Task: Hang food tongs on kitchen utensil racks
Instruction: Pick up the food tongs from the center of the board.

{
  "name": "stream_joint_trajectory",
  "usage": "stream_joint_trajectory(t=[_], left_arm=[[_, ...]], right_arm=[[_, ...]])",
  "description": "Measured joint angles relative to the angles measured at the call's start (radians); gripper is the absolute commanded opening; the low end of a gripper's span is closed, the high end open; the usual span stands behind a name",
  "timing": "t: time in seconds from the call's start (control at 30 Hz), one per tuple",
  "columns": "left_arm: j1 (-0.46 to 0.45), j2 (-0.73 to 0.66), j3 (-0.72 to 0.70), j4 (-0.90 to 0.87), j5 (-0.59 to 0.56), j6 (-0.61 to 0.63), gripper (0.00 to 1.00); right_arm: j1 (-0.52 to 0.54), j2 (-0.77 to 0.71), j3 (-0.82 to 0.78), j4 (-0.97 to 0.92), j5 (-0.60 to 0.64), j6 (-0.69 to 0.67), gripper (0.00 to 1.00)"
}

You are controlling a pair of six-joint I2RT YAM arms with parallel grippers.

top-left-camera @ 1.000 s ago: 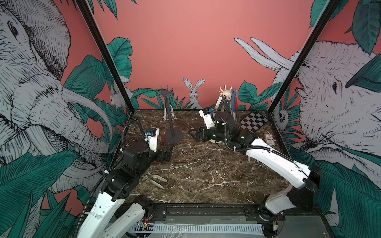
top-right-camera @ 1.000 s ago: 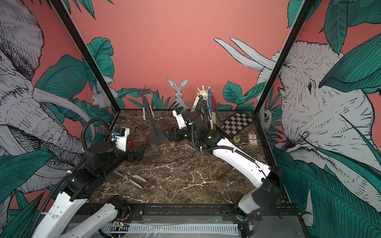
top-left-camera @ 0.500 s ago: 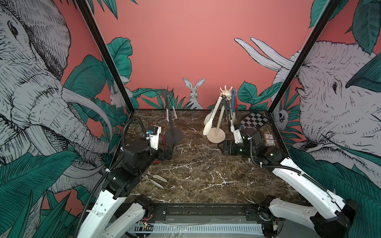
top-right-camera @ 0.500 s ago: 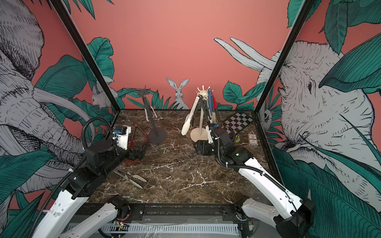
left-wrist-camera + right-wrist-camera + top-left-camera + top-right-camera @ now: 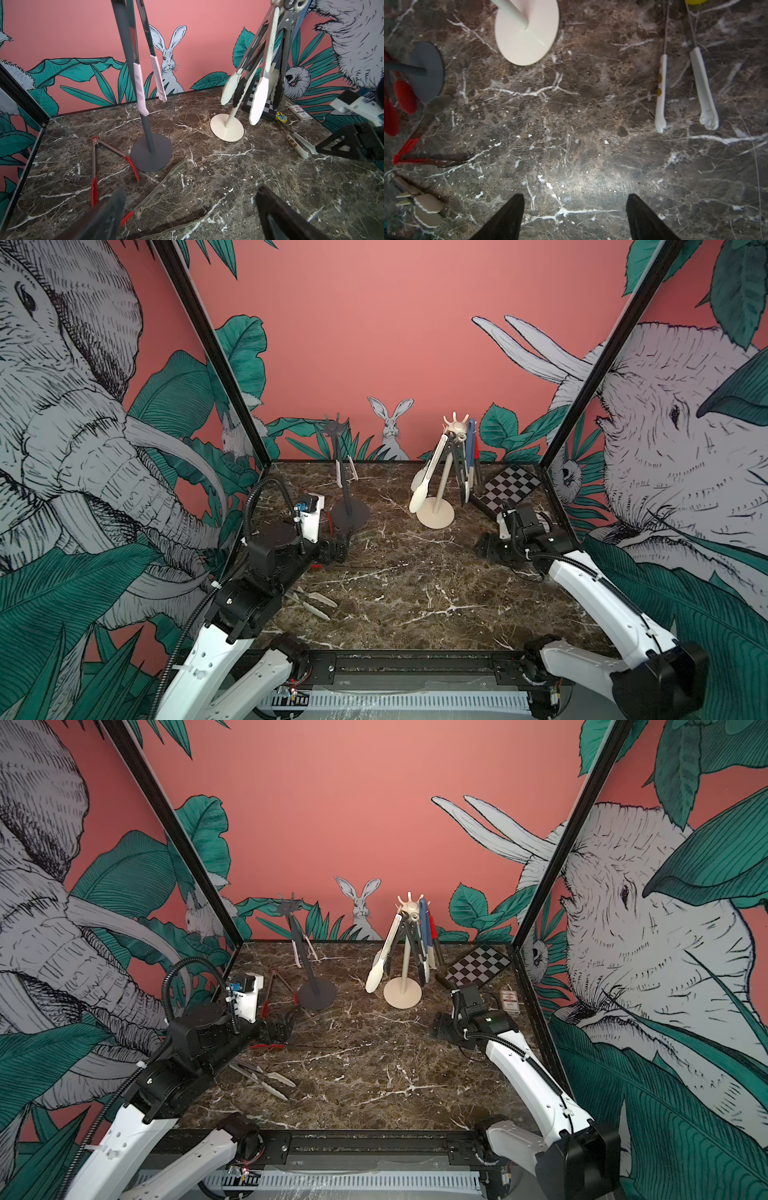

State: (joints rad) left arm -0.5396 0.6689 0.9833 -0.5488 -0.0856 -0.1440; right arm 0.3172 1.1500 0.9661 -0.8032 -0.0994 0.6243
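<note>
The dark grey rack (image 5: 348, 489) stands back left with pink-tipped tongs (image 5: 141, 89) hanging from it. The cream rack (image 5: 441, 485) holds several tongs, among them a cream-tipped pair (image 5: 420, 489) and a blue-handled pair (image 5: 470, 448). On the marble lie red-tipped tongs (image 5: 94, 166), a red-handled pair (image 5: 158, 187) with clear tips right under my open left gripper (image 5: 190, 193), cream-tipped tongs (image 5: 316, 603) by the left arm, and white paw-tipped tongs (image 5: 661, 93). My right gripper (image 5: 575, 196) hovers open and empty over bare marble, near the paw-tipped tongs.
A checkerboard (image 5: 509, 491) leans at the back right, with a small card box (image 5: 509, 1002) and a yellow object (image 5: 281, 117) beside it. Printed walls with black corner posts close in the table on three sides.
My right arm has drawn back from the cream rack toward the right side and come down low. The cream-tipped tongs now hang free on that rack. The left arm has barely moved.
</note>
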Motion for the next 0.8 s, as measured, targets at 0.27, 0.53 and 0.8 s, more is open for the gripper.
stream_joint_trajectory(t=[0.27,0.53,0.8], left_arm=[[0.000,-0.016,0.017,-0.009,0.000,0.006,0.99],[0.000,-0.023,0.020,-0.030,0.000,0.006,0.99],[0.000,-0.038,0.029,-0.033,0.001,0.009,0.99]], right_arm=[[-0.123,0.129,-0.011,-0.029,0.059,-0.071,0.68],[-0.208,0.228,-0.034,-0.007,0.093,-0.136,0.54],[-0.260,0.339,-0.036,0.076,0.083,-0.190,0.39]])
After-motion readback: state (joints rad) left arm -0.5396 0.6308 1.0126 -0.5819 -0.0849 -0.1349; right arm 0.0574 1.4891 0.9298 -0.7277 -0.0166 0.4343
